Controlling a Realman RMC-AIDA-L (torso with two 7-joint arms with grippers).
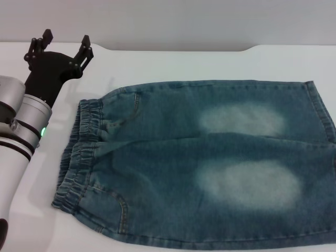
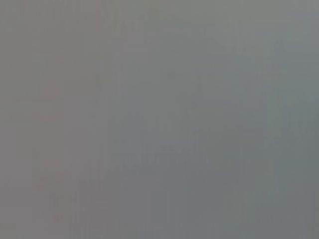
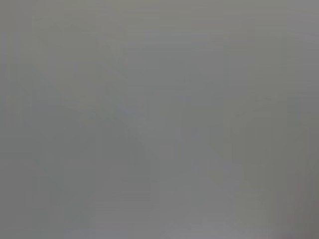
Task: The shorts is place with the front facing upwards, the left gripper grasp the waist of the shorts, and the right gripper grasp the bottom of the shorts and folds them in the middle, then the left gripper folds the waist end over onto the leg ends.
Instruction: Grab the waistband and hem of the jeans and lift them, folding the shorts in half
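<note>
We see the shorts [image 1: 199, 163] lying flat and unfolded on the white table [image 1: 184, 63], with the waist of the shorts [image 1: 79, 152] toward our left gripper [image 1: 65, 44], which hovers beyond that band with its fingers spread wide and holding nothing. We judge the step in hand to be the waist grasp: lower onto the puckered band and pinch both layers. The right gripper is not in view; behind the table stands a plain grey wall [image 1: 168, 21].

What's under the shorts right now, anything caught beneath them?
The shorts lie flat and unfolded on the white table, waistband toward the open left gripper, which hovers apart from them. Only table shows around the edges; anything beneath the denim is covered.
</note>
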